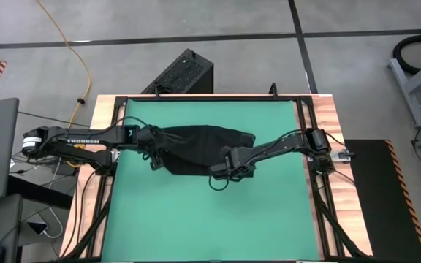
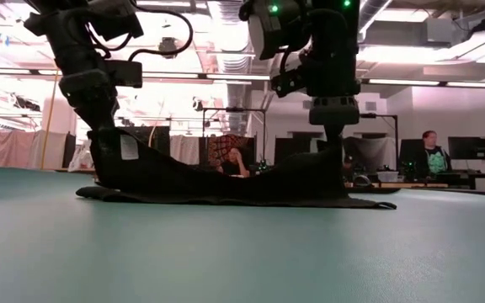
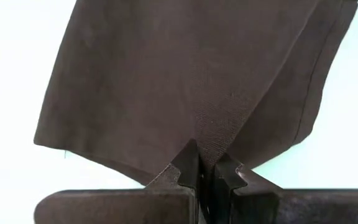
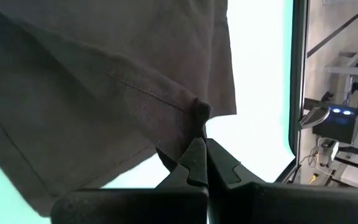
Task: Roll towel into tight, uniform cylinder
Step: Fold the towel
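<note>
i'm watching the left tool (image 3: 207,171) pinching a fold of the towel (image 1: 199,146) shut at its left edge, with the cloth lying on the green mat (image 1: 269,212) near the middle of the table (image 1: 326,109). on the right, the right tool (image 4: 204,160) is clamped on a bunched corner of the same cloth. i'm judging that each grip is taking only a small nip of fabric, so a pull from either side could be slipping it free, or dragging one end ahead of the other and giving a cone, not an even roll. the towel is sagging between the two grips, which could be trapping loose folds. from above, both arms are covering the pinched edges, and i can't make out how many layers each tool is holding.
</note>
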Robot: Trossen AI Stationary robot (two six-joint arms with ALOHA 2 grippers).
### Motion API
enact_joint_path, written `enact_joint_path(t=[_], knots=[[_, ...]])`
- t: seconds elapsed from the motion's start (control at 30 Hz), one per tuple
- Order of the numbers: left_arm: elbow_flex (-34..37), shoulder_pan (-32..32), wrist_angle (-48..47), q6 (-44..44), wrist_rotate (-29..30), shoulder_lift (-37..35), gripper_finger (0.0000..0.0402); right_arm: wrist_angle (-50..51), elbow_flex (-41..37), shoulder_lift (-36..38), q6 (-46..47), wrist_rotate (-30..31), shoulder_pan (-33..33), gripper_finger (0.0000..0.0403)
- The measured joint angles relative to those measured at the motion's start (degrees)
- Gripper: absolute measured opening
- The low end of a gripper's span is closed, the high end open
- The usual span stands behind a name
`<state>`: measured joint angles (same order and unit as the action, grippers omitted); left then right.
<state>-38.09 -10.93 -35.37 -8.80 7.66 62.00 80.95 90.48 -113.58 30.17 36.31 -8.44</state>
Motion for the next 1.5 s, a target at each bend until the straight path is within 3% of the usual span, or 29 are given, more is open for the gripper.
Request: enact_joint_path(t=[0.57, 0.77, 1.17, 1.5], knots=[[0.0, 7.7, -0.3, -0.9, 0.2, 0.0, 0.0, 5.0, 0.0, 0.0, 4.0, 1.2, -3.7, 0.0004], [0.0, 7.9, -0.4, -1.0, 3.7, 0.0, 0.0, 4.0, 0.0, 0.0, 4.3, 1.2, -4.3, 0.0004], [0.0, 8.0, -6.3, -3.1, 3.1, 0.0, 0.0, 2.6, 0.0, 0.0, 4.4, -0.6, -4.7, 0.0004], [0.0, 8.0, -4.3, -4.1, 3.1, 0.0, 0.0, 2.1, 0.0, 0.0, 4.5, -2.0, -4.2, 0.0004]])
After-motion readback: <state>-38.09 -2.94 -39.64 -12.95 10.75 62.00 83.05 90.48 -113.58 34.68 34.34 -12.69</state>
